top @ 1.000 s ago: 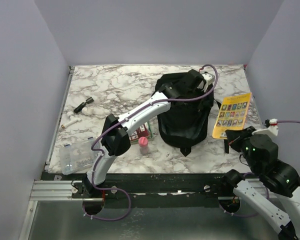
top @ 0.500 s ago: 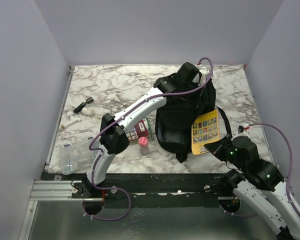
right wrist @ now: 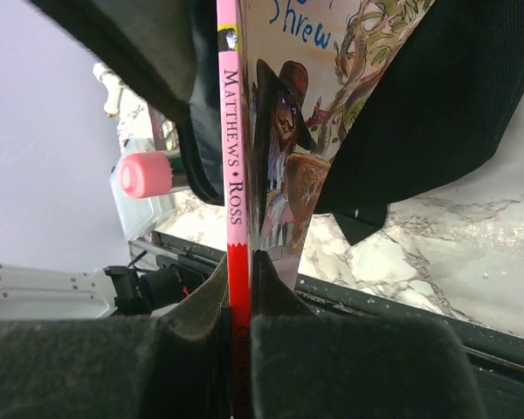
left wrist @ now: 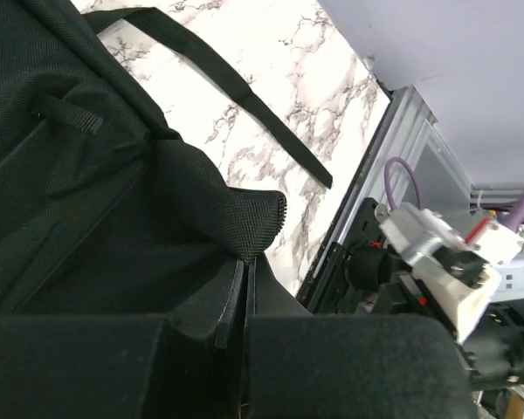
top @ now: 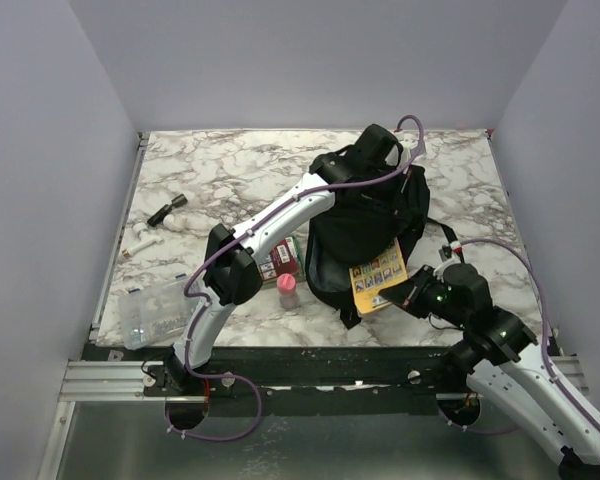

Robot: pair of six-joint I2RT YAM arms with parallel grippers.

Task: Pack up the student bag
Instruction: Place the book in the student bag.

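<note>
The student bag [top: 365, 225], a large black fabric backpack, stands in the middle right of the table. My left gripper [top: 385, 150] is at its far top edge, shut on a fold of the bag's fabric [left wrist: 244, 223]. My right gripper [top: 408, 293] is shut on the spine of a thin yellow picture book [top: 378, 274] with a pink and red spine [right wrist: 233, 175]. The book's far end lies at the bag's near opening, between the fabric edges [right wrist: 437, 105].
A pink-capped bottle [top: 287, 289] and a red pack [top: 280, 264] lie left of the bag. A clear plastic box [top: 155, 313] sits at the near left. A small dark object [top: 166, 211] and a white item [top: 140, 240] lie at the far left. A bag strap [left wrist: 236, 87] trails over the marble.
My right gripper has carried the book left from the table's right side to the bag's near opening. The left gripper has lifted the bag's top edge slightly.
</note>
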